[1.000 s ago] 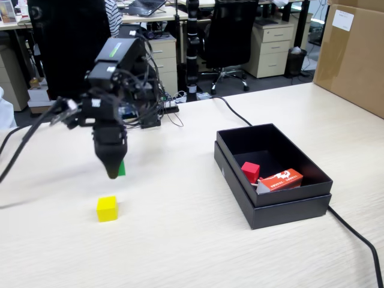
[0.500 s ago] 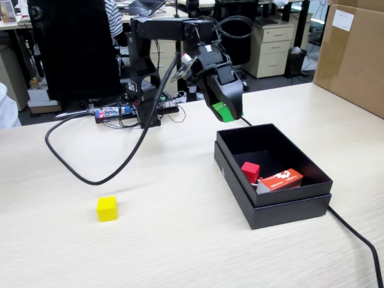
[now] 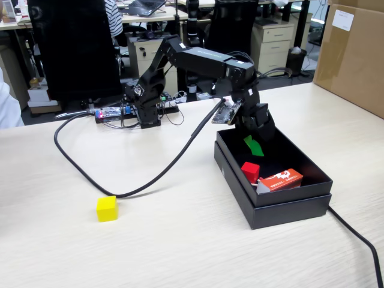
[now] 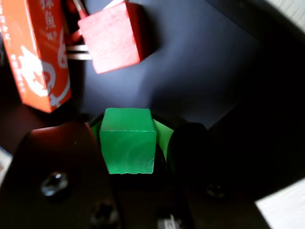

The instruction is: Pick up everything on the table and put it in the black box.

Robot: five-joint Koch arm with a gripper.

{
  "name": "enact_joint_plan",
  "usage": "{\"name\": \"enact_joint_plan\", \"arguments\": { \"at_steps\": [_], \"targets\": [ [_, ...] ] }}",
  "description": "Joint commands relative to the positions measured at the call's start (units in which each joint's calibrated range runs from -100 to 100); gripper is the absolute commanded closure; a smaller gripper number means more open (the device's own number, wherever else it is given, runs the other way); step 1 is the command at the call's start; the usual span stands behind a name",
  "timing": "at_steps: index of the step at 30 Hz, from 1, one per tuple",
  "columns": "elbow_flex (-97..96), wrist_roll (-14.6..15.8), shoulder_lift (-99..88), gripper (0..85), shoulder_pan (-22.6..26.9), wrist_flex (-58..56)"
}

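My gripper reaches down into the black box and is shut on the green cube, which sits tilted at its tip. The wrist view shows the green cube squeezed between the two dark jaws of the gripper, just above the box floor. The red cube lies inside the box, and the wrist view shows this red cube just ahead of the jaws. The yellow cube rests alone on the table, far left of the box.
A red-and-white carton lies in the box beside the red cube. A black cable loops across the table from the arm base, and another cable runs off at the right. A big brown cardboard carton stands at the back right.
The arm swung from behind the yellow cube at the left over to the box, carrying the green cube, and has lowered it inside the box.
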Motion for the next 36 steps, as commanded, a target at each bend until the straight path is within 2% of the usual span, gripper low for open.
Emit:
{"name": "enact_joint_plan", "arguments": {
  "at_steps": [1, 3, 8, 15, 21, 24, 29, 32, 36],
  "targets": [
    [2.57, 0.2, -0.03, 84.5, 0.15, -0.28],
    [2.02, 0.44, 0.89, 82.7, 0.05, -0.28],
    [0.85, 0.49, -0.72, 44.7, -0.24, -3.3],
    [-0.7, 0.1, -28.48, 43.9, -2.98, -3.3],
    [-6.41, -4.1, -48.45, 43.9, -12.8, -3.22],
    [-10.58, -6.74, -49.71, 43.8, -18.95, -1.66],
    [-17.83, -10.4, -46.15, 42.7, -25.49, 3.26],
    [-18.47, -11.87, -39.96, 38.8, -28.33, 4.21],
    [-15.93, -12.75, -30.55, 38.6, -30.38, 4.21]
  ]
}}
